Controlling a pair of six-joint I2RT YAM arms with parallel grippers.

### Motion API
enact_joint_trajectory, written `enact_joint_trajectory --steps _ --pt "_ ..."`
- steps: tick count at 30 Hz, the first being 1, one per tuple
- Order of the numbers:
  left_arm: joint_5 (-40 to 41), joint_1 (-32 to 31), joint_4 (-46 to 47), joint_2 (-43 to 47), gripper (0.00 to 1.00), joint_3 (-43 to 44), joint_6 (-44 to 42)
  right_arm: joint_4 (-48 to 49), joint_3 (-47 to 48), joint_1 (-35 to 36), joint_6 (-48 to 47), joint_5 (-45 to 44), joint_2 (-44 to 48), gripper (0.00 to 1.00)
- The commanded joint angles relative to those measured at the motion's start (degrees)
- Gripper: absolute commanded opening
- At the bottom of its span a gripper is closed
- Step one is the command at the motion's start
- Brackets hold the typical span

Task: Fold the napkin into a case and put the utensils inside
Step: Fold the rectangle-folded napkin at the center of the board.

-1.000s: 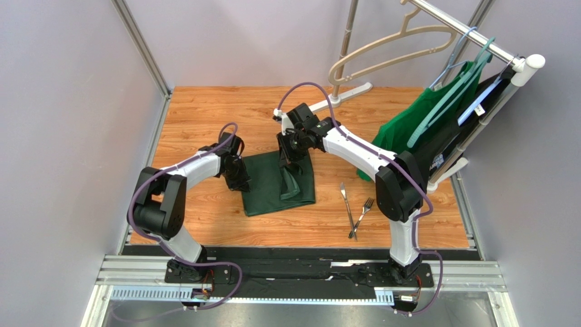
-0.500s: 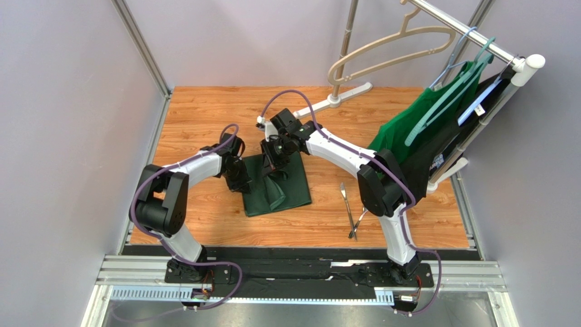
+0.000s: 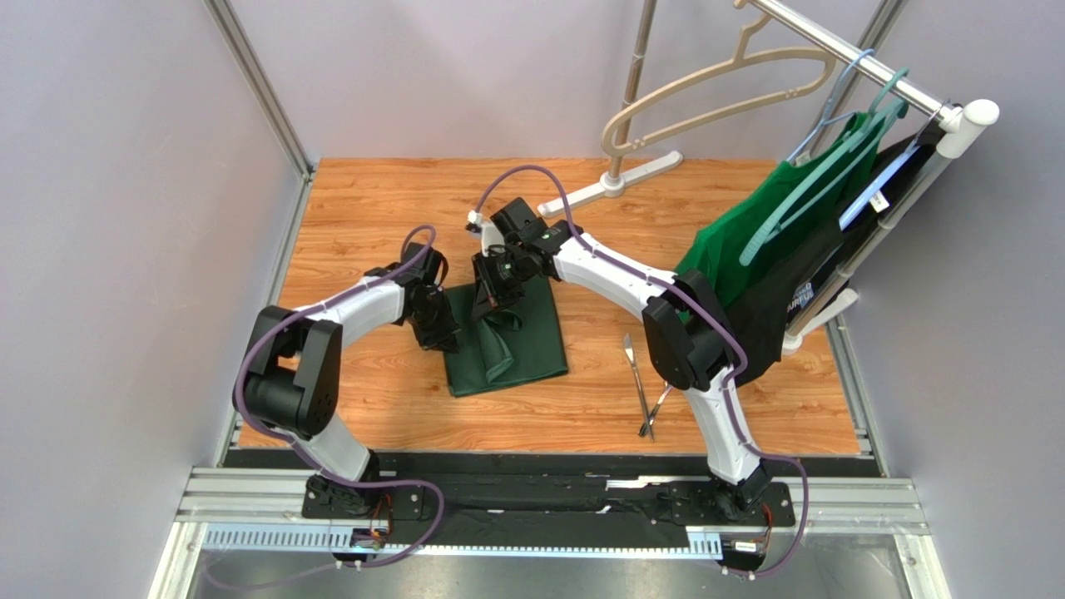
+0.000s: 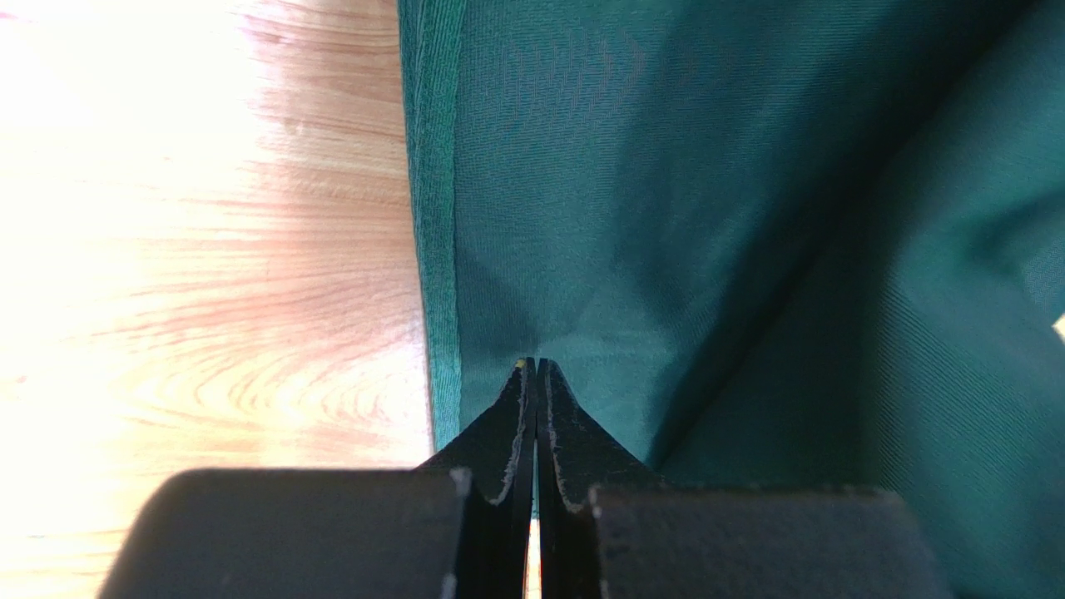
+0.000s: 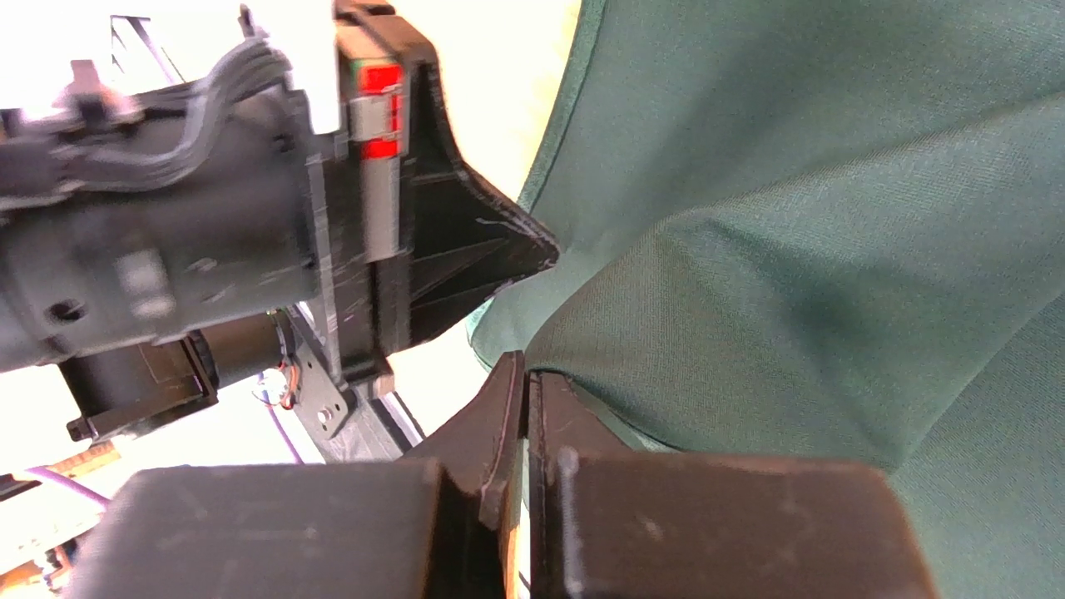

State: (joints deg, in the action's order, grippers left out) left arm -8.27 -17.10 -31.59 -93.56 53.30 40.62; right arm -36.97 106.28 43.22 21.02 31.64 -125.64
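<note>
On wood (image 3: 375,200), creased dark-green napkin (image 3: 538,347)

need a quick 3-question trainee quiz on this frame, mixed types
1. True or false: the utensils lie on the napkin.
2. The right end effector is: A open in the air; B shut on a napkin fold; C shut on a utensil.
3. Fill in: in the top view, the left end effector pinches the napkin's ___ edge.
Key: 1 false; 2 B; 3 left.
</note>
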Motion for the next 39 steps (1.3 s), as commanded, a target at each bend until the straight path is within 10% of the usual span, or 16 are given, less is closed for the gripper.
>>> enact_joint_trajectory --steps 1,20,29,39 --pt "2.03 -0.04 -1.79 5.74 0.00 0.75 -0.10 2.34 2.97 0.37 1.39 1.94 -1.62 0.00" --pt "6.95 1.90 -6.64 14.80 0.00 0.40 0.60 1.11 7.36 1.86 1.40 3.69 -6.80 0.01" --pt "7.23 3.65 -6.20 19.82 0.10 -0.91 -2.29 -0.14 9.93 0.21 3.41 9.40 -5.07 0.59" --pt "-8.42 0.85 -1.63 7.81 0.11 5.84 -9.50 1.11 -13.45 -8.24 1.04 -0.08 16.74 0.64"
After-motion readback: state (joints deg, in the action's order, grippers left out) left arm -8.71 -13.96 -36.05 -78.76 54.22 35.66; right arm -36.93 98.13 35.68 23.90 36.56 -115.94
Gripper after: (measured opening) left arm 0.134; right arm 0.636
